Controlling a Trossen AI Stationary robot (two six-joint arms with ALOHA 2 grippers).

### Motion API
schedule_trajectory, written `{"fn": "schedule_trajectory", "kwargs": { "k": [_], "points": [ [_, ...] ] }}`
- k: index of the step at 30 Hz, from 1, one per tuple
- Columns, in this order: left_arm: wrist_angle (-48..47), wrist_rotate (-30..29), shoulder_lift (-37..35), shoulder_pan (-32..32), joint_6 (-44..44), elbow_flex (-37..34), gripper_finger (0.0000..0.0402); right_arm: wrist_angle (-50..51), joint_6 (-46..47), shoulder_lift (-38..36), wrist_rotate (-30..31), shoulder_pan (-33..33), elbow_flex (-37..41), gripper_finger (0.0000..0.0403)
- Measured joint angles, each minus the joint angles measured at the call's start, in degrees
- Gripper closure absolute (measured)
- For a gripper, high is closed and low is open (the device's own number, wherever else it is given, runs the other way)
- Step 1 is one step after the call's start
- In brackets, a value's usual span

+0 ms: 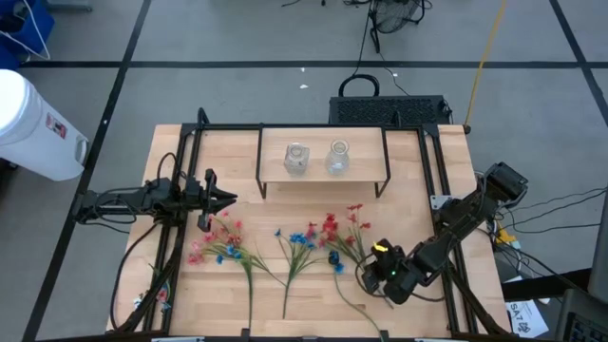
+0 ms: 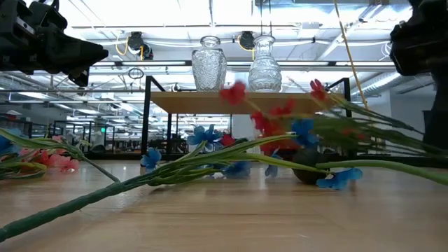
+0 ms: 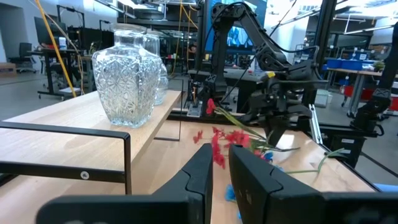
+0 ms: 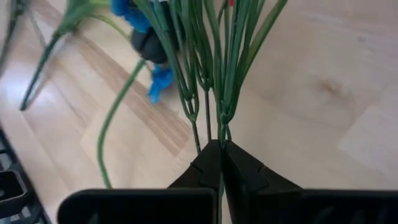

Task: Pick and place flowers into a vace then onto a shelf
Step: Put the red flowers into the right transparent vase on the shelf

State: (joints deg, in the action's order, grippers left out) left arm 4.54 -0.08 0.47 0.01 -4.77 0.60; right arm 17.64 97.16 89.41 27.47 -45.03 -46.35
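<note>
Right gripper (image 4: 219, 151), near the table's (image 1: 418, 161) front right corner, is pinched tight on the stem of the red flower spray (image 1: 344, 231). Blue spray (image 1: 302, 240) and pink spray (image 1: 220, 242) lie along the front edge. Two glass vases (image 1: 296, 158) stand on the shelf (image 1: 366, 168) at the back edge. Left gripper (image 1: 228, 199), fingers nearly together and empty, hovers at the left edge.

Shelf (image 1: 323, 176) at twelve o'clock on the table (image 1: 171, 152), two vases (image 1: 296, 158) side by side on it — flowers (image 1: 309, 245) lying near six, left gripper (image 1: 226, 199) at nine, right gripper (image 1: 366, 274) at five.
</note>
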Motion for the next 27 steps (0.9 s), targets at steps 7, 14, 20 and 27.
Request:
{"fn": "schedule_trajectory", "kwargs": {
  "k": [7, 14, 20, 27],
  "points": [
    [0.00, 0.00, 0.00, -0.01, 0.01, 0.01, 0.0344, -6.52, -4.68, -0.07, 2.65, -0.49, -0.07, 0.0403],
    [0.00, 0.00, -0.01, -0.02, 0.02, 0.00, 0.0344, -12.40, -13.93, -0.19, 10.43, -0.45, -0.11, 0.0403],
    [0.00, 0.00, -0.01, -0.01, 0.01, 0.01, 0.0344, -13.07, -23.85, -3.59, 20.05, -0.49, -0.15, 0.0403],
    [0.00, 0.00, 0.00, 0.00, 0.02, 0.02, 0.0344, -16.99, -44.60, -9.81, 32.61, 0.02, -0.15, 0.0403]
  ]
}}
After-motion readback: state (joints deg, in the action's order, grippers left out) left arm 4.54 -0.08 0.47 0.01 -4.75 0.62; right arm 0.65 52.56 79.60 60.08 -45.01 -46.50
